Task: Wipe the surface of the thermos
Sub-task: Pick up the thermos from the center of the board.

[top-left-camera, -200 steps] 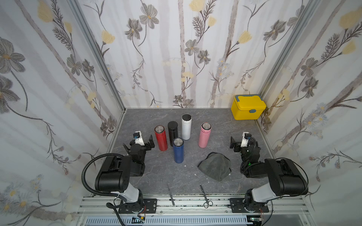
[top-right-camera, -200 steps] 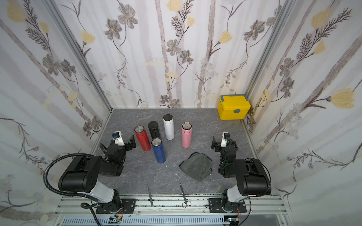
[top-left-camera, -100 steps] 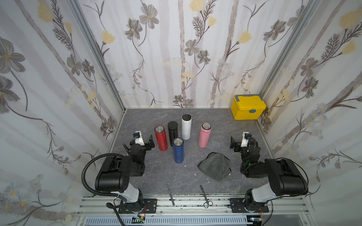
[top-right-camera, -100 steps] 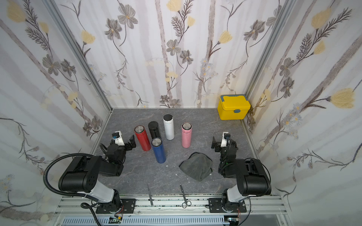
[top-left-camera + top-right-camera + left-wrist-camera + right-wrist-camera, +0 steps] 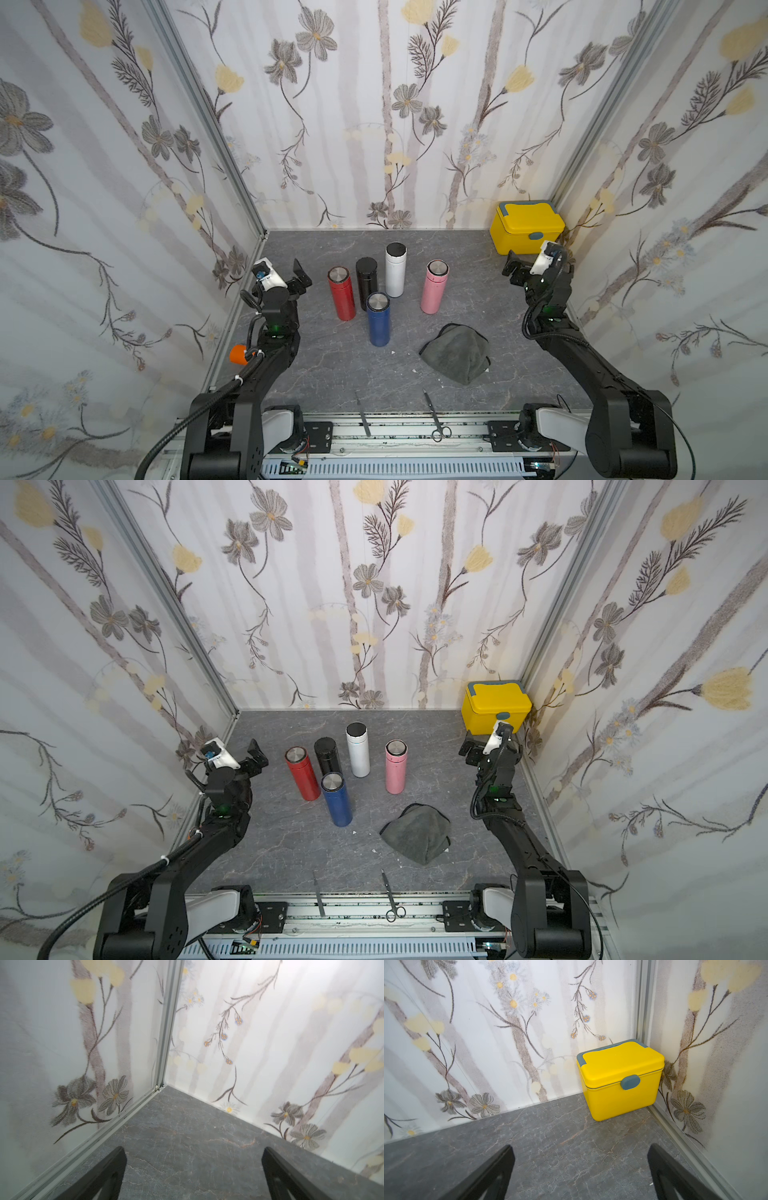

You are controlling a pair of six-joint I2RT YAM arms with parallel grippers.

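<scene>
Both arms are lifted higher and reach farther back than a moment ago. The thermoses and the cloth have not moved.

The left gripper (image 5: 286, 279) is wide open and holds nothing. It hangs over the left side of the table (image 5: 332, 374), near the red thermos (image 5: 343, 295) but not touching it. The right gripper (image 5: 530, 266) is wide open too, with nothing in it. It hangs near the yellow box (image 5: 525, 226) in the far right corner.

Five thermoses stand up in the middle of the table. The black thermos (image 5: 366, 278) is just beside the red one. The white thermos (image 5: 395, 272) is farthest back. The pink thermos (image 5: 432, 291) stands a little apart on the right. The blue thermos (image 5: 378, 320) is closest to the robot.

The gray cloth (image 5: 457, 353) lies bunched up on the table, near the pink thermos. Scissors (image 5: 436, 419) and a thin metal tool (image 5: 362, 411) lie at the near edge.
</scene>
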